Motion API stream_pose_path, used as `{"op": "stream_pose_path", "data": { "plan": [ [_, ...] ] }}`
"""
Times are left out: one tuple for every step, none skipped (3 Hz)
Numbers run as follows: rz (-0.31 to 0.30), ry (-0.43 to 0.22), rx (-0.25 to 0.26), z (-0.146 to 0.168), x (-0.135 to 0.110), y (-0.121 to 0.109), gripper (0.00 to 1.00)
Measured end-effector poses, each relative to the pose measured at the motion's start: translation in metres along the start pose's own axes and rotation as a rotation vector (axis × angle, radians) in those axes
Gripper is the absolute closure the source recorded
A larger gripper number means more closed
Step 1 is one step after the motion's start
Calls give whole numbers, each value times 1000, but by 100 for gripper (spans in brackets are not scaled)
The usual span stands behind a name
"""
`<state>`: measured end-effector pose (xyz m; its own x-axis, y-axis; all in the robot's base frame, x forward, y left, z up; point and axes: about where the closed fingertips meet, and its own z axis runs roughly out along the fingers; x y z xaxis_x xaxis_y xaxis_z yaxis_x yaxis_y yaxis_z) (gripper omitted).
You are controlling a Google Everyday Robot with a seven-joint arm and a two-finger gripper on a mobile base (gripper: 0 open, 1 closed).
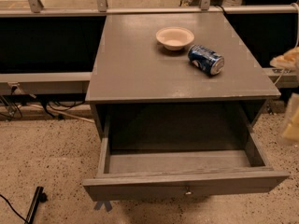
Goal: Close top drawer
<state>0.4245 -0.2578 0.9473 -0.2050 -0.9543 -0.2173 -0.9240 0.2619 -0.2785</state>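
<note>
The top drawer [187, 183] of the grey cabinet is pulled far out toward me. Its long plain front panel has one small metal knob [187, 190] at the centre. The inside of the drawer [177, 161] is bare. My gripper [290, 120] shows only as pale, blurred parts at the right edge of the camera view, beside the drawer's right side and apart from it. It is well away from the knob and touches nothing that I can see.
A cream bowl [174, 37] and a blue can [206, 59] lying on its side rest on the cabinet top [135, 69]. A black object with a cable [35, 203] lies on the speckled floor at lower left. A metal rail [56, 10] runs behind the cabinet.
</note>
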Motion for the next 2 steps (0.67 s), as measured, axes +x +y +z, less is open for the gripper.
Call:
{"op": "stream_pose_path", "data": {
  "plan": [
    [17, -42, 30, 22, 63, 29, 0],
    [12, -72, 27, 44, 113, 63, 0]
  ]
}}
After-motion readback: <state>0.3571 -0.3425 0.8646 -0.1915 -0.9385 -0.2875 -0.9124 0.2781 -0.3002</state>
